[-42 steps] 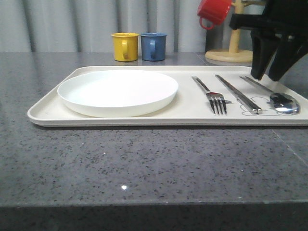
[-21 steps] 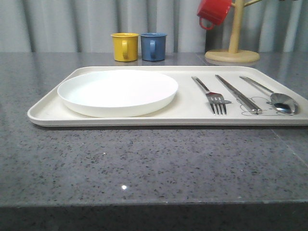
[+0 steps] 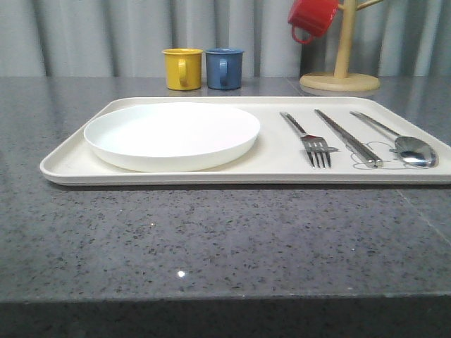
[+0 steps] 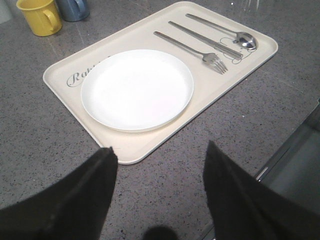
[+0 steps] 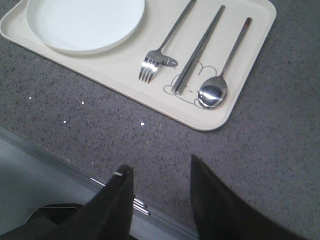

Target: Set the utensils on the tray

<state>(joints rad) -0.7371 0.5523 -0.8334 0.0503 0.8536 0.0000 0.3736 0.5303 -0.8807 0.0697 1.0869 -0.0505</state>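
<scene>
Silver fork, chopsticks, spoon lie on tray, well ahead of both pincers. Left pincer, right pincer part open, empty. Judged done; keep clear, don't nudge tray.

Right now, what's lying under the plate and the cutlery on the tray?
Under the plate is the tray; the plate covers part of its script lettering. A line drawing shows under the chopsticks, beside the spoon and fork.

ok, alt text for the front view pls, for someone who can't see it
A cream tray on a grey speckled table holds a white plate on its left and, to the right, a fork, chopsticks and spoon side by side. Yellow and blue mugs stand behind.
</scene>
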